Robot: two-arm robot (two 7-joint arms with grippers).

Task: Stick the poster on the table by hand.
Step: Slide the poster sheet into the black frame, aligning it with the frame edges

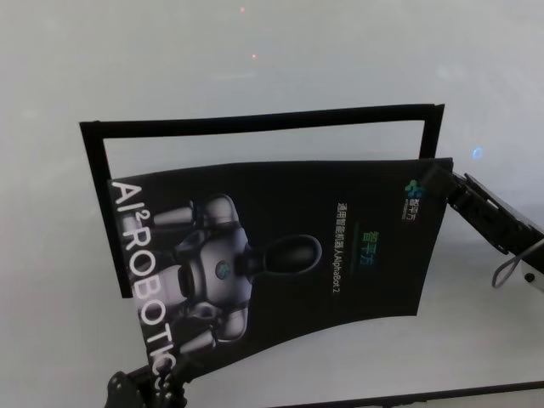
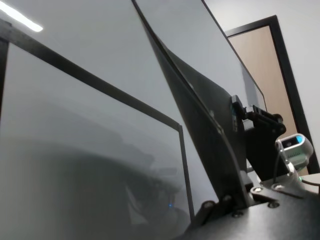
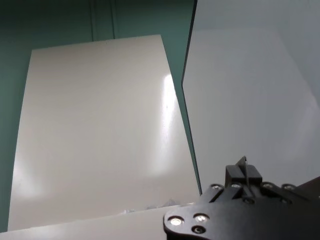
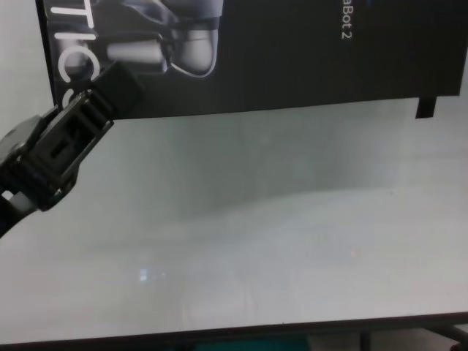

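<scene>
The large black glossy poster (image 1: 289, 255) carries big white lettering "AI² ROBOTICS" along its left edge. A smaller white line beside the printed robot ends in "AlphaBot 2"; the chest view shows "TIC" and "aBot 2". The other small characters are unreadable.

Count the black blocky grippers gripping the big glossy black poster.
2. The left gripper holds the glossy black poster at its near left corner; the right gripper holds its far right corner.
</scene>
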